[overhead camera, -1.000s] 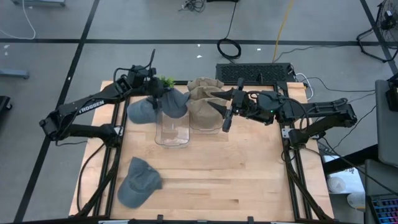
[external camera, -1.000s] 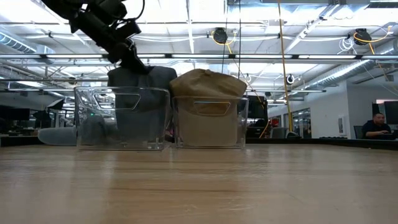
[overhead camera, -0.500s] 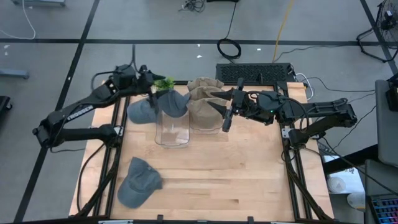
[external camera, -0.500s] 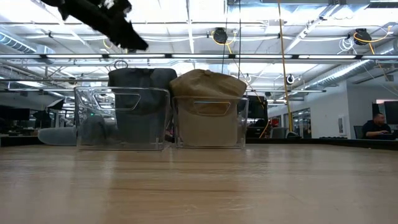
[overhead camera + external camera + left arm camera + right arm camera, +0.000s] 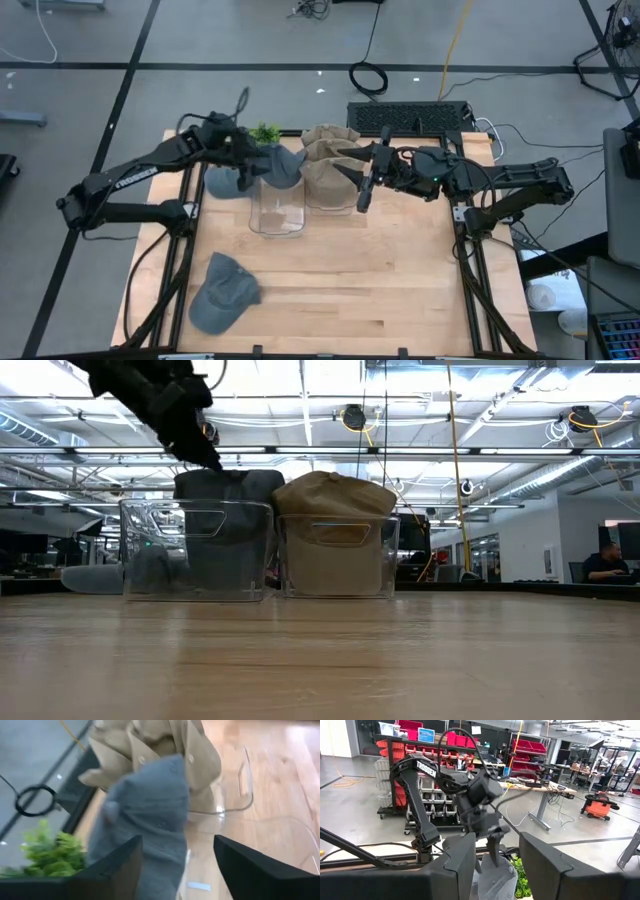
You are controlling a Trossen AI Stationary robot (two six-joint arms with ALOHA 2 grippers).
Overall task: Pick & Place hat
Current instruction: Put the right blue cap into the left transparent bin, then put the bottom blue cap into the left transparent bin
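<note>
While both arms reached over the far part of the desk [image 5: 400, 290], two clear bins stood there side by side. The left bin [image 5: 279, 205] held a grey cap [image 5: 283, 165] that stood upright at its far end, and its top rose above the bin's rim. The right bin [image 5: 322, 190] was filled with tan caps [image 5: 326, 160], which were stacked and also rose above the rim. A second grey cap [image 5: 222, 180] lay on the desk just beside the left bin, on its outer side. A third grey cap [image 5: 222, 292] lay alone on the near left part of the desk, well apart from the bins.

The left arm [image 5: 130, 180] reached in from the left, and the left tool [image 5: 246, 152] was above the upright grey cap. Its fingers [image 5: 112, 867] were apart, with the cap showing between them but not gripped. From the low view, this tool hung just over the top of the cap, and I cannot tell if it touched the cloth.

The right arm [image 5: 500, 185] lay across from the right, with the right tool [image 5: 362, 180] over the tan caps. Its fingers [image 5: 460, 860] stood apart and held nothing.

A small green plant [image 5: 266, 132] stood at the far edge, behind the left bin. A black mesh-like panel lay beyond the desk.
</note>
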